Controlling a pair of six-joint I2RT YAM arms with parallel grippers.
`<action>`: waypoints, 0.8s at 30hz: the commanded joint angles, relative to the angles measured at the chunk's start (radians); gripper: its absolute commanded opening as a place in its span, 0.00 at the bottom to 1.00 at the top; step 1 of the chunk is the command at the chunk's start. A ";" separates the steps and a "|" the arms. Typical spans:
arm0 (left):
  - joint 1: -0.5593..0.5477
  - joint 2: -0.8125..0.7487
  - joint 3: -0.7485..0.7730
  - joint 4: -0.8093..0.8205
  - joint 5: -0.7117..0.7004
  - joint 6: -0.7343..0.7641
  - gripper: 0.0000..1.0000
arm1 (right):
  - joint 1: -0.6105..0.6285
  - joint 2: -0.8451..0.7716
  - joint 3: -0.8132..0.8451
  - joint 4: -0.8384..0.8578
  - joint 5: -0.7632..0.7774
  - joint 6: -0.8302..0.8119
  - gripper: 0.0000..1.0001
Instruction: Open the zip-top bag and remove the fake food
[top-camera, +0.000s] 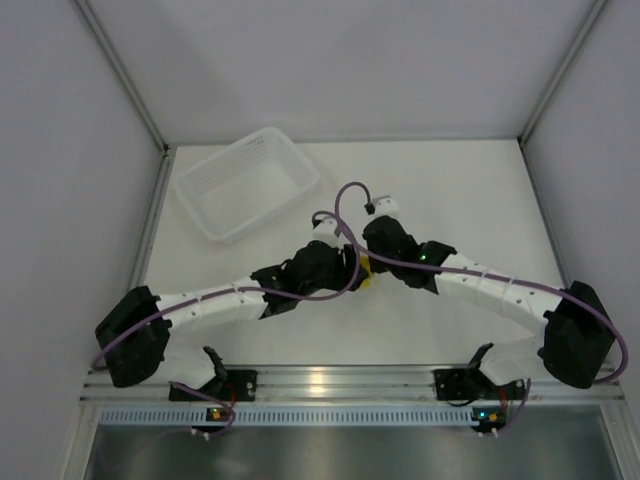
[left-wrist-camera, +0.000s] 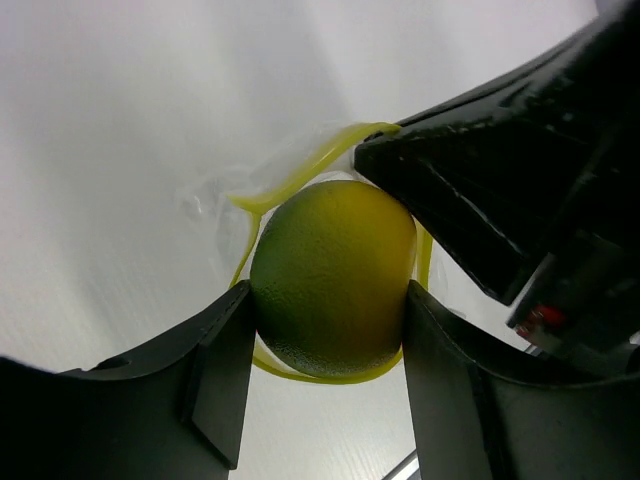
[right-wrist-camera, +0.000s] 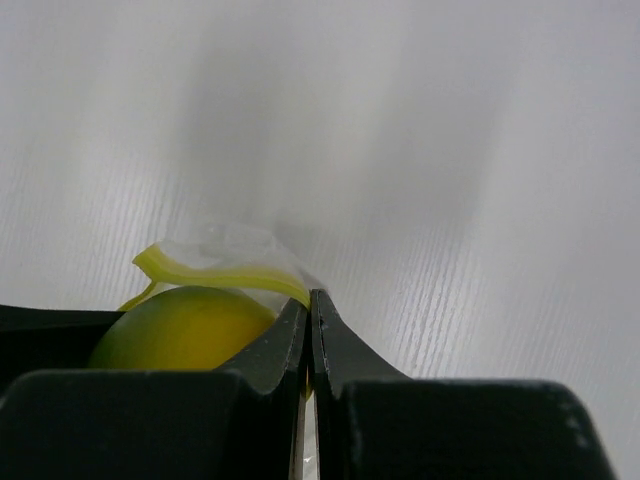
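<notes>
My left jaws are hugging the fake food (left-wrist-camera: 335, 275), my right jaws pinched tight on the zip-top bag (right-wrist-camera: 230, 272) strip just beside.

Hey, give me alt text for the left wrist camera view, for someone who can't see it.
The left gripper clamps the yellow-green fake food between its black fingers, with the yellow zip strip of the clear zip-top bag looped around it. The right gripper, shut, pinches the bag's edge at upper right, over a white table.
</notes>
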 joint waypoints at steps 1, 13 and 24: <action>-0.014 -0.095 -0.042 0.135 0.020 0.043 0.00 | -0.015 0.044 0.054 -0.011 0.022 -0.030 0.00; -0.015 -0.204 -0.102 0.135 -0.297 -0.037 0.00 | -0.007 -0.030 -0.064 0.113 -0.080 0.042 0.00; 0.150 -0.132 0.123 -0.164 -0.436 -0.029 0.00 | -0.041 -0.046 -0.104 0.140 -0.039 0.063 0.00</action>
